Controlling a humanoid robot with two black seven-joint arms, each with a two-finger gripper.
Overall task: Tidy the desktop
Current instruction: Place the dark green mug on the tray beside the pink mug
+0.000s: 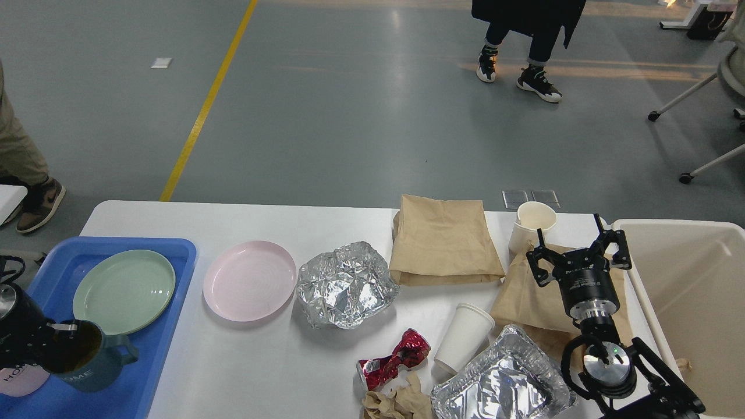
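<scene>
**Bench condition: cluttered, both hands engaged over its ends**

The white bench [279, 361] fills the lower part of the head view, its far edge running against the grey floor [349, 116].

Items on the bench, left to right:
- Blue tray [163, 326] at the left end, carrying a green plate [124, 291].
- Pink plate [249, 280] just beside the tray, flat on the surface.
- Crumpled foil [346, 285] next to the pink plate.
- Brown bag [442, 240] lying flat near the far edge.
- Second bag [527, 297] to its right, partly under the right arm.
- Paper cup [532, 224] standing at the far edge, touching the second bag.
- Another cup [464, 337], tipped, leaning toward the foil tray [500, 384] at the near edge.
- Crushed red can [393, 359] near the front, with wadded brown paper [396, 404] just in front of it.

A beige bin [698, 279] stands off the right end.

Right hand [576, 247]: above the second bag, fingers spread wide, nothing between them.

Left hand [55, 334]: over the tray at the left edge, at the rim of a teal mug [93, 366]. Its fingers are dark and cannot be told apart, so grip cannot be confirmed. A pink mug [20, 381] sits beside the teal one.
</scene>
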